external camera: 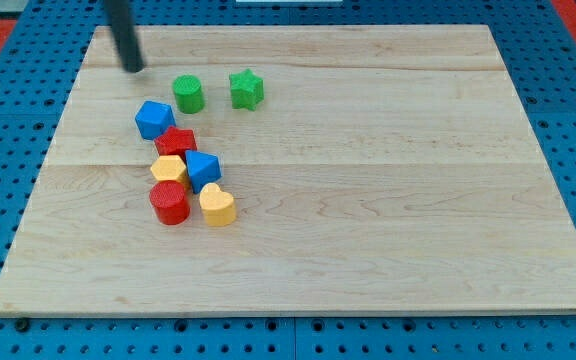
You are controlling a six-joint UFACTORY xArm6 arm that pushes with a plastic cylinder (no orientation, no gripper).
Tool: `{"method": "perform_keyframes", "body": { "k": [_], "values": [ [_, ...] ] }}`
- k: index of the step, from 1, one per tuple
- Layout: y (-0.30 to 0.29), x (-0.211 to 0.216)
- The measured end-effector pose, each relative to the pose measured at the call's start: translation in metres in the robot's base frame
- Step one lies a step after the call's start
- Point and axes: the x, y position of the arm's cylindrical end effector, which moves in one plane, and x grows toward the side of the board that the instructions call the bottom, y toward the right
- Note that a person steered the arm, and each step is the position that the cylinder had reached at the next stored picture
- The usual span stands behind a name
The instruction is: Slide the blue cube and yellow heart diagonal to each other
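Note:
The blue cube (204,169) sits left of the board's middle. The yellow heart (217,205) lies well below it and to the right, clearly apart from it. My tip (134,69) is near the board's top left, well above and to the left of both, apart from every block.
A blue block (154,119) of unclear shape, a red block (177,141), a yellow block (169,168) and a red cylinder (170,203) cluster below the cube and slightly to its right. A green cylinder (188,93) and green star (247,89) stand above. The wooden board (388,200) rests on blue pegboard.

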Motion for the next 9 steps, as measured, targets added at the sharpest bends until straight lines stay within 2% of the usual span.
{"method": "perform_keyframes", "body": {
  "k": [1, 2, 6, 9],
  "values": [
    [-0.033, 0.058],
    [-0.026, 0.093],
    [0.049, 0.092],
    [0.059, 0.092]
  ]
}}
